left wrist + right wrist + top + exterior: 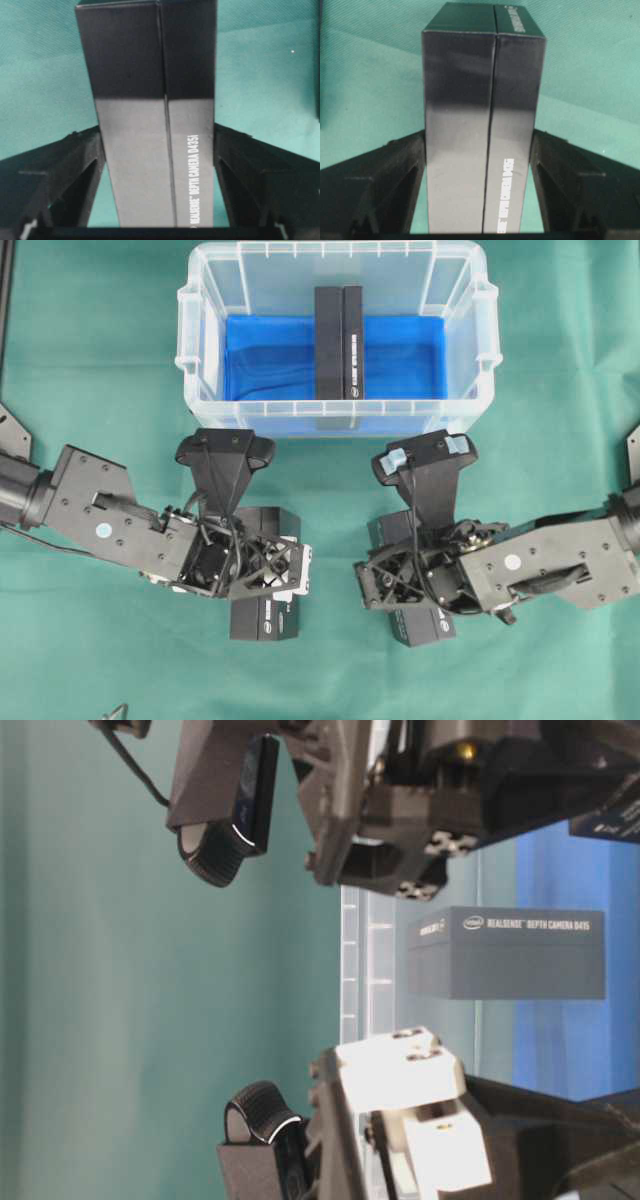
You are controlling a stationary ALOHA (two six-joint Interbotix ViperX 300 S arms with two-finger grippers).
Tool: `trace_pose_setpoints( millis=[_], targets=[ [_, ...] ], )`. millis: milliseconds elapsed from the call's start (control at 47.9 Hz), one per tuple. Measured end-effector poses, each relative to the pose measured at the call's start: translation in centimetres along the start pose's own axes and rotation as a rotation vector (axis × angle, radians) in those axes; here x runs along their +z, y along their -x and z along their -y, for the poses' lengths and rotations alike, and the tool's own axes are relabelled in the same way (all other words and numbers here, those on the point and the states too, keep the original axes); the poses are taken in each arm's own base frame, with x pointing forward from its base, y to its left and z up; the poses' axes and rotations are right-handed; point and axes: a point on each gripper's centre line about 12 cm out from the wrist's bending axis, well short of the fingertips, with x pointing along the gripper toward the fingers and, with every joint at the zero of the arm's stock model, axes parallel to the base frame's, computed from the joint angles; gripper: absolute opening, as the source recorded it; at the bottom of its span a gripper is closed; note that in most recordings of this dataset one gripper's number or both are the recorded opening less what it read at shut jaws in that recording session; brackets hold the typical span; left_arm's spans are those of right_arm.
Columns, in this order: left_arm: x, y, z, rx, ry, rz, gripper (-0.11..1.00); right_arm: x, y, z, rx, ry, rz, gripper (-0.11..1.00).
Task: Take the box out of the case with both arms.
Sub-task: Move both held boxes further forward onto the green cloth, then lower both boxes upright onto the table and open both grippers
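Note:
The case (200,310), a clear tub with a blue liner, stands at the back centre. One black box (338,340) stands upright inside it and also shows through the wall in the table-level view, the box (505,952). In front of the case, my left gripper (265,575) points down and is shut on a second black box (265,618). Both fingers press its long sides around the box (150,165). My right gripper (410,585) is likewise shut on a third black box (420,625), seen as the box (480,150). Whether either held box touches the cloth I cannot tell.
Green cloth (90,390) covers the table around the case. The two arms reach in from the left and right edges, their wrist cameras (225,450) close to the case's front wall. A small dark object (115,710) lies at the front left edge.

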Motion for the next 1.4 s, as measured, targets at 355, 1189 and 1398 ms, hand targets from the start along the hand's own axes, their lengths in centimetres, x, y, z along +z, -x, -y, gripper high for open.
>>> trace_pose_setpoints(
  millis=[355, 1189, 1398],
  targets=[
    [-0.7, 0.5, 0.2, 0.029, -0.026, -0.001, 0.91, 0.1, 0.0, 0.2, -0.017, -0.002, 0.007, 0.95],
    [0.1, 8.4, 3.8, 0.089, -0.048, 0.043, 0.91, 2.2, 10.4, -1.6, -0.029, -0.050, 0.071, 0.94],
    [1.4, 13.0, 4.7, 0.069, -0.043, 0.071, 0.91, 2.6, 12.9, -1.7, -0.017, -0.035, 0.075, 0.94]
  ],
)
